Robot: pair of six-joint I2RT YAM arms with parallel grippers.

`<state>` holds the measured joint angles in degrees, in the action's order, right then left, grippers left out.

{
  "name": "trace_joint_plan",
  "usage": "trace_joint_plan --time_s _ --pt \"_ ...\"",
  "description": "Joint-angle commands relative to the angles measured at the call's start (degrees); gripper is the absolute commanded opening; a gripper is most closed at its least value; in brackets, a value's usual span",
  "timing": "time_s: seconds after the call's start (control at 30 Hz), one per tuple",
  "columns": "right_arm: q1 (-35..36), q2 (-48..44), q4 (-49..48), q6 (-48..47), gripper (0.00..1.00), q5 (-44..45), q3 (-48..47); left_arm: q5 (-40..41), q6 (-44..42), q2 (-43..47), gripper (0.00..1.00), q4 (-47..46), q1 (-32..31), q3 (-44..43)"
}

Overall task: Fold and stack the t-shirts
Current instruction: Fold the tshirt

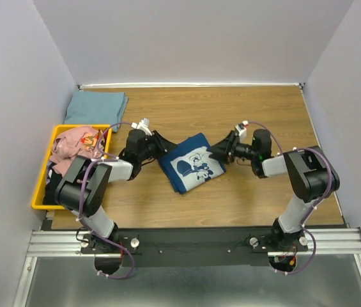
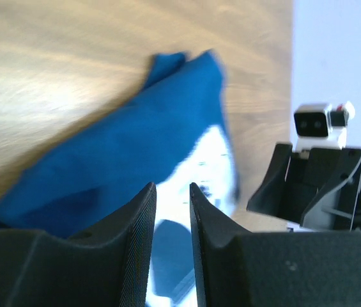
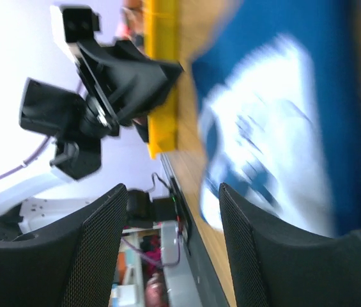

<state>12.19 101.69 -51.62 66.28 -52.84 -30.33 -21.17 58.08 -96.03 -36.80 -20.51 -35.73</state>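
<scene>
- Left end effector (image 2: 172, 204) is showing only a narrow gap between its fingers. I cannot tell from any view whether cloth is pinched at the tips.
- Right end effector (image 3: 172, 192) is standing wide apart, and nothing is sitting between its fingers.
- The navy t-shirt (image 1: 192, 163) is lying folded at mid tabletop (image 1: 257, 109), white cartoon print facing up.
- In the top view it is sitting between the two end effectors. It is lying toward 4 o'clock from the left one and toward 8 o'clock from the right one.
- Its longer side seems to be running from 8 o'clock to 2 o'clock, though the fold is looking nearly square.
- Both arms are reaching its upper edge, the left near the 10 o'clock corner and the right near the 2 o'clock corner. Neither is looking clearly nearer.
- The coming move is probably turning on which corner gets gripped, and the gaping right end effector seems readier to close on cloth.
- Only the top view is showing the pale grey-blue t-shirt (image 1: 96, 106) lying folded at the far left. Only there is the pink t-shirt (image 1: 71, 146) clearly seen heaped in the yellow bin (image 1: 39, 192).
- The left wrist view is adding two loose cloth points at the shirt's far end, hidden from above.
- The right wrist view is blurring the print but showing the gap between its own fingers plainly.
</scene>
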Motion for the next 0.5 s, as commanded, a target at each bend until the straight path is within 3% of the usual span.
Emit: trace_joint_plan --time_s 0.0,0.2,0.47 --pt "3.36 -0.88 0.55 1.57 0.66 4.58 -8.94 4.55 -3.06 4.01 0.35 2.24 0.21 0.39" --pt "4.34 10.60 0.64 1.83 0.67 8.63 -22.64 2.98 -1.84 -0.47 0.35 2.69 1.44 0.83" --pt "4.43 28.01 0.73 2.01 0.66 9.95 -31.80 1.23 0.10 -2.58 0.32 2.34 6.09 4.17"
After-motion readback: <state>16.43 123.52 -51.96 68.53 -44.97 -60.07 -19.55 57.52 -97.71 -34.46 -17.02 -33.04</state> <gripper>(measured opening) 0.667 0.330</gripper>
